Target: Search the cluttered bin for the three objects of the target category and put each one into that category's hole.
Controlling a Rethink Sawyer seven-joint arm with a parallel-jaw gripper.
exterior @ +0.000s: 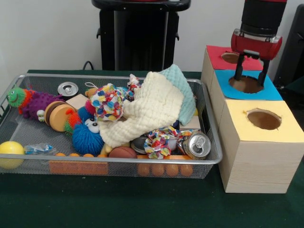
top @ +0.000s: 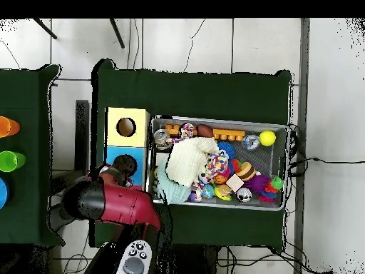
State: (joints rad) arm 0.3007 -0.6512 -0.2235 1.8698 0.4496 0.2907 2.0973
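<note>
Gripper (exterior: 251, 72): fingers spread apart, nothing held, tips hanging just over the hole in the blue-topped box (exterior: 223, 90) | cans: one (exterior: 196, 145) lying at the wire bin's (exterior: 211, 124) front corner nearest the boxes, another (exterior: 68, 89) at the far side by the purple caterpillar toy (exterior: 31, 102) | cream cloth (exterior: 142, 113) heaped mid-bin.

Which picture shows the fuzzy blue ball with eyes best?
The front view: the blue ball sits near the basket's front with its eyes facing the camera. In the overhead view it is only a small blue patch, no eyes visible.
</note>
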